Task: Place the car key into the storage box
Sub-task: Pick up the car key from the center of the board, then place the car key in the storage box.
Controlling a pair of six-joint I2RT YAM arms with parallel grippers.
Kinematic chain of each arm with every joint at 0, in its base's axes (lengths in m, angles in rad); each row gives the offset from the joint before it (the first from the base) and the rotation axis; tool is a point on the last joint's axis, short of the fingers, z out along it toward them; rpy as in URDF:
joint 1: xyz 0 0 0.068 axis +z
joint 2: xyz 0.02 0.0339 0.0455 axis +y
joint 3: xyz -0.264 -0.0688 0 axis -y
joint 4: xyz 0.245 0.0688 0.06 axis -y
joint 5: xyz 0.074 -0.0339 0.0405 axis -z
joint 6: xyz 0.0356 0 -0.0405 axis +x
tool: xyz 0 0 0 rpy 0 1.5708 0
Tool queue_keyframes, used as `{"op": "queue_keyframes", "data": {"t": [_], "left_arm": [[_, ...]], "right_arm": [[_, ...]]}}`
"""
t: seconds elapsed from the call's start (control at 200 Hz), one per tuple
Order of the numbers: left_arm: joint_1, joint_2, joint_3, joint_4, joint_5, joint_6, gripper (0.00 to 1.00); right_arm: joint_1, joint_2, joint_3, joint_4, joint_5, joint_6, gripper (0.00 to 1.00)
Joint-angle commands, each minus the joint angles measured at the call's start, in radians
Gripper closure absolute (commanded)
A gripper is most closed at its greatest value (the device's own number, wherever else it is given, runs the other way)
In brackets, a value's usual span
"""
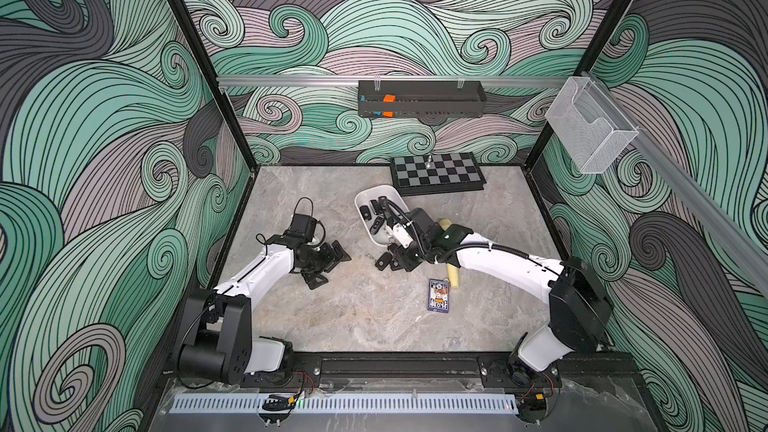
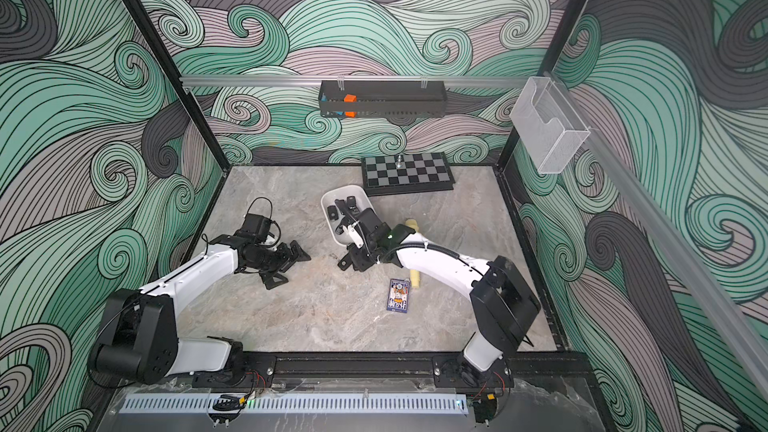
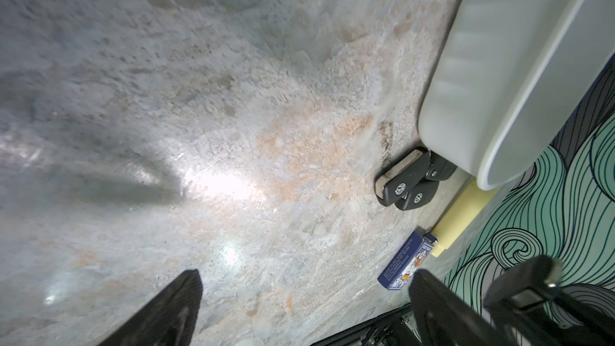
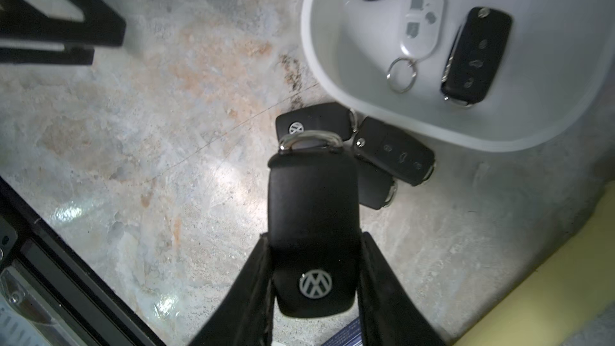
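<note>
Jaws of the right gripper [image 4: 314,237] are closed on the key [image 4: 312,208], pinching its two long edges at the badge [image 4: 315,285] end. Most of the body and the metal loop [image 4: 309,139] stick out past the fingertips. The key hangs over the table [image 4: 166,128], just beside the near end of the box [image 4: 352,61] and not yet inside it. It seems raised a little, since it overlaps three loose keys [image 4: 394,153] lying on the stone right by the box rim.

By its look the key is a hard plastic shell: light, stiff, smooth and a bit slippery, but not fragile. An edge grip suits it because it keeps the pads off the button face. A hold nearer the middle would likely be steadier, though. Held by one end, it could pivot or slide out if swung fast. A short drop into the box should do it no harm.

The box already holds several fobs, among them a black flip key [image 4: 476,56] and a white fob [image 4: 421,21] with a ring. Bare floor shows at its near end, which looks like the easiest spot to set the key down.

Farther out, the left gripper [image 1: 328,266] stands wide open and empty over bare table, well apart from the box. A blue pack [image 1: 439,295] and a yellow foam stick [image 1: 453,280] lie near the right arm. A chessboard [image 1: 436,172] sits just behind the box.
</note>
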Motion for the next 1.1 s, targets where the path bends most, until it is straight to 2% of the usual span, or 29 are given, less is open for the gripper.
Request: {"op": "queue_keyframes", "data": {"t": [0.0, 0.525, 0.981, 1.096], "left_arm": [[-0.004, 0.0, 0.038, 0.005, -0.024, 0.043, 0.02], [-0.003, -0.156, -0.009, -0.112, -0.151, 0.14, 0.02], [-0.004, -0.201, -0.007, -0.147, -0.205, 0.146, 0.02], [-0.004, -0.197, -0.002, -0.146, -0.202, 0.148, 0.02]], "right_arm": [[-0.038, 0.059, 0.087, 0.002, 0.044, 0.016, 0.73], [-0.12, 0.458, 0.491, -0.112, 0.116, -0.006, 0.73], [-0.127, 0.605, 0.562, -0.158, 0.109, -0.001, 0.71], [-0.13, 0.607, 0.563, -0.158, 0.105, 0.002, 0.67]]}}
